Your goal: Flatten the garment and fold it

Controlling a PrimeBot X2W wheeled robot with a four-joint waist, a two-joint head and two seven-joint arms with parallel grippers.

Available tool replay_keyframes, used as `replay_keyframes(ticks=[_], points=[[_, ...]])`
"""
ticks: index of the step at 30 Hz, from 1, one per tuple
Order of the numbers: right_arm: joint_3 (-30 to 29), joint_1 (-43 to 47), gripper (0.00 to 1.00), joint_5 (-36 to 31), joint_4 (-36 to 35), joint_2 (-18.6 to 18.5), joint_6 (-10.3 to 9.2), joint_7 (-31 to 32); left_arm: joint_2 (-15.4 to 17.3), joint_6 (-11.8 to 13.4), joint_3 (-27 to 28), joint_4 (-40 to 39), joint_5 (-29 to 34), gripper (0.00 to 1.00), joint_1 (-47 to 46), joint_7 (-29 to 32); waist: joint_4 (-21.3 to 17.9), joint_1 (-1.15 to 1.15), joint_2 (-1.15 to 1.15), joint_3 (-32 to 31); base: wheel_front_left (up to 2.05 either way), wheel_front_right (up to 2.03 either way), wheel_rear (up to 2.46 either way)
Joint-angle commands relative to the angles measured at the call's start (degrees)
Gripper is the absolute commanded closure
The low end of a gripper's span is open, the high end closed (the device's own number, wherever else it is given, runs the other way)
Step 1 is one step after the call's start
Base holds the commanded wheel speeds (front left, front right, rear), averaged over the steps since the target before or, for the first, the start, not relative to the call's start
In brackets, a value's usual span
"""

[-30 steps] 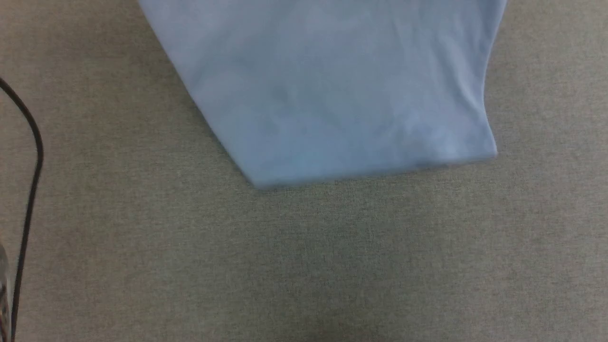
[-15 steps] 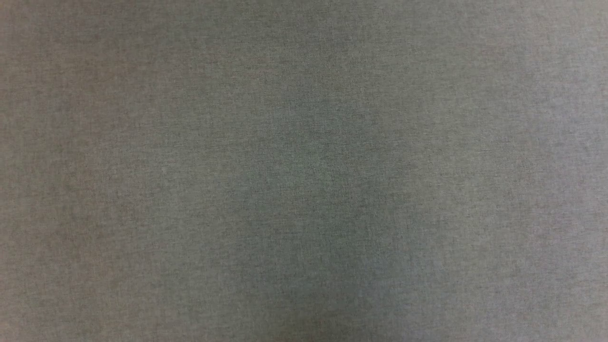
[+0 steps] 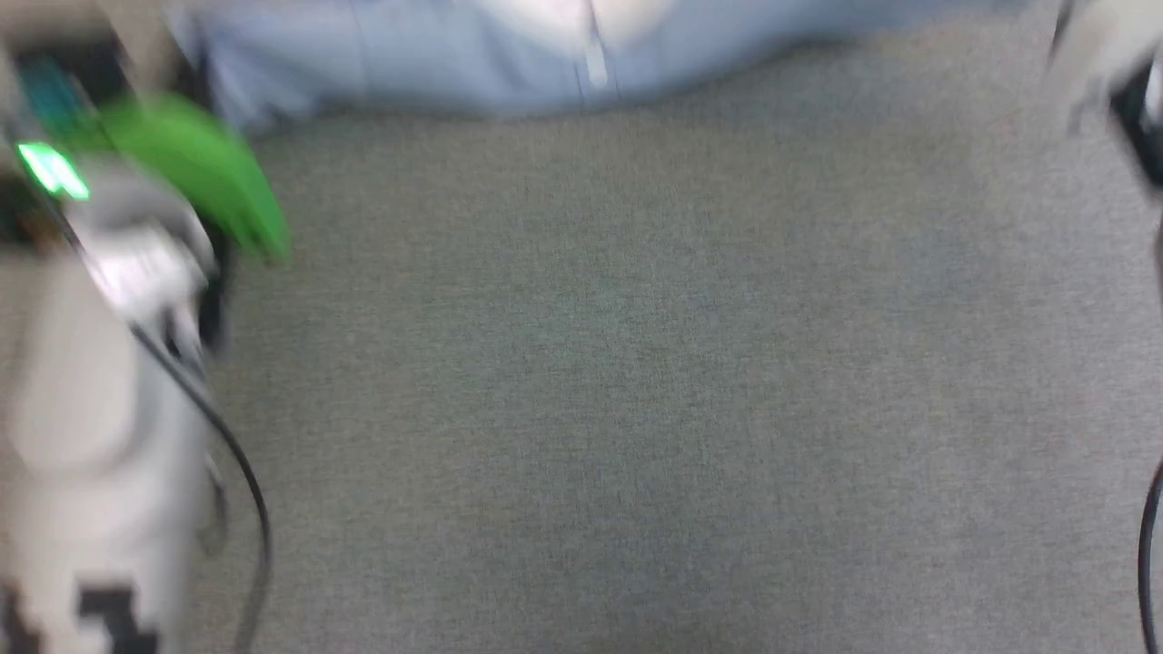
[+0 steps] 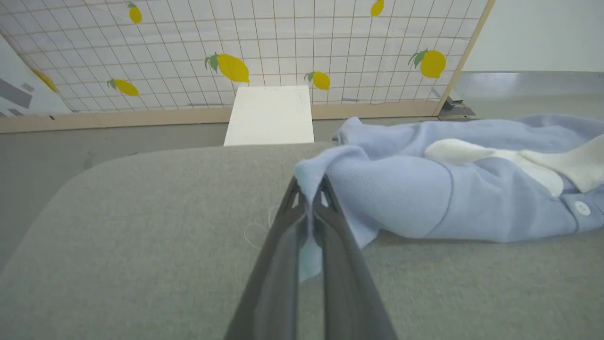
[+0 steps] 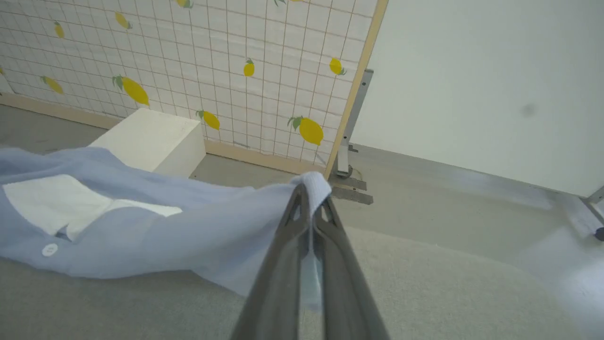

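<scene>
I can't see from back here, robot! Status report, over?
Left gripper shut on shirt edge. Right gripper shut on another edge. Shirt held up over gray table, not yet folded. White box beyond table, out of the way.

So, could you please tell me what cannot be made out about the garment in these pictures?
Head view: motion blur smears the garment; the top edge cuts it off.
Left wrist view: the right edge cuts it; the left gripper covers the pinched cloth.
Right wrist view: the left edge cuts it; the right gripper covers its pinch.
</scene>
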Motion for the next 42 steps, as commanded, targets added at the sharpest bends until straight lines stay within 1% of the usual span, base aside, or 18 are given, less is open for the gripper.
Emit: replay_keyframes(ticks=[1, 3, 7, 8, 10, 13, 16, 20, 22, 25, 27, 29, 33, 35, 36, 37, 38, 42], points=[[-0.35, 5.48, 1.00, 2.38, -2.78, -1.24, -0.10, 1.24, -1.37, -0.18, 0.75, -1.85, -2.60, 1.00, 5.88, 0.97, 0.90, 0.00, 0.00, -5.14, 0.00, 0.00, 0.00], [-1.34, 13.82, 1.00, 4.55, -7.25, -2.14, -0.10, 3.86, -2.94, 0.02, 1.24, -5.07, -5.66, 1.00, 14.33, 3.37, 1.00, 0.00, 0.00, -7.11, 0.00, 0.00, 0.00], [-5.07, 28.92, 1.00, 6.42, -15.93, -1.48, -0.10, 8.64, -5.51, 1.79, 2.59, -13.09, -10.41, 1.00, 28.89, 6.76, 0.86, 0.00, 0.00, -10.37, 0.00, 0.00, 0.00], [-8.04, 35.47, 1.00, 6.44, -19.96, -0.10, -0.10, 10.77, -6.82, 3.14, 3.20, -17.14, -12.10, 1.00, 34.96, 7.74, 0.97, 0.00, 0.00, -11.65, 0.00, 0.00, 0.00], [-11.14, 41.35, 1.00, 5.87, -23.58, 1.86, -0.10, 13.05, -7.49, 4.38, 3.15, -20.32, -12.80, 1.00, 40.20, 9.07, 1.14, 0.00, 0.00, -12.73, 0.00, 0.00, 0.00], [-15.62, 48.76, 1.00, 4.08, -27.46, 5.12, -0.10, 16.85, -8.82, 5.96, 3.15, -23.21, -14.28, 1.00, 46.03, 10.86, 1.54, 0.00, 0.00, -14.26, 0.00, 0.00, 0.00], [-20.55, 55.02, 1.00, 2.04, -29.63, 9.26, -0.10, 21.30, -9.80, 7.83, 3.39, -24.27, -15.37, 1.00, 50.56, 12.57, 1.79, 0.00, 0.00, -15.96, 0.00, 0.00, 0.00], [-26.53, 60.82, 1.00, 0.46, -31.45, 14.40, -0.10, 27.55, -10.29, 10.04, 4.01, -25.40, -15.98, 1.00, 54.94, 14.06, 2.20, 0.00, 0.00, -17.04, 0.00, 0.00, 0.00], [-28.49, 62.70, 1.00, -0.05, -31.84, 15.80, -0.10, 30.29, -10.36, 10.93, 4.26, -25.74, -16.16, 1.00, 56.74, 14.72, 2.26, 0.00, 0.00, -17.11, 0.00, 0.00, 0.00], [-31.09, 64.47, 1.00, -1.00, -31.28, 16.79, -0.10, 32.73, -10.12, 11.98, 3.81, -25.99, -16.04, 1.00, 59.16, 16.54, 2.48, 0.00, 0.00, -17.10, 0.00, 0.00, 0.00], [-32.81, 65.03, 1.00, -1.68, -30.22, 17.05, -0.10, 33.63, -9.26, 12.88, 3.29, -26.04, -14.79, 1.00, 60.35, 17.54, 2.73, 0.00, 0.00, -17.09, 0.00, 0.00, 0.00], [-33.58, 65.06, 1.00, -1.05, -28.33, 17.12, -0.10, 34.18, -9.19, 13.70, 3.13, -26.28, -14.32, 1.00, 60.96, 18.03, 2.96, 0.00, 0.00, -17.00, 0.00, 0.00, 0.00], [-32.75, 63.78, 1.00, 0.66, -24.07, 17.14, -0.10, 33.26, -9.76, 14.13, 2.43, -26.93, -14.21, 1.00, 60.71, 18.25, 3.30, 0.00, 0.00, -16.51, 0.00, 0.00, 0.00], [-32.60, 62.78, 1.00, 1.06, -21.87, 17.15, -0.10, 31.83, -9.66, 13.62, 2.50, -26.79, -14.63, 1.00, 60.38, 18.12, 3.66, 0.00, 0.00, -16.35, 0.00, 0.00, 0.00], [-32.49, 62.37, 0.58, 0.96, -20.93, 17.15, -0.10, 31.08, -9.40, 12.90, 2.82, -26.52, -15.11, 1.00, 60.33, 17.70, 3.97, 0.00, 0.00, -16.33, 0.00, 0.00, 0.00], [-32.47, 62.07, 0.23, 0.82, -20.52, 17.15, -0.10, 30.39, -9.32, 12.39, 3.04, -26.35, -15.46, 1.00, 60.26, 17.26, 4.23, 0.00, 0.00, -16.33, 0.00, 0.00, 0.00], [-32.66, 61.58, 0.00, 1.00, -20.20, 17.15, -0.10, 29.60, -9.25, 11.87, 3.28, -26.16, -15.85, 1.00, 60.22, 16.80, 4.45, 0.00, 0.00, -16.36, 0.00, 0.00, 0.00], [-35.01, 59.08, 0.00, 2.57, -21.64, 17.16, -0.10, 24.67, -8.16, 10.86, 2.97, -25.68, -15.16, 1.00, 59.74, 16.07, 5.47, 0.00, 0.00, -16.11, 0.00, 0.00, 0.00]])
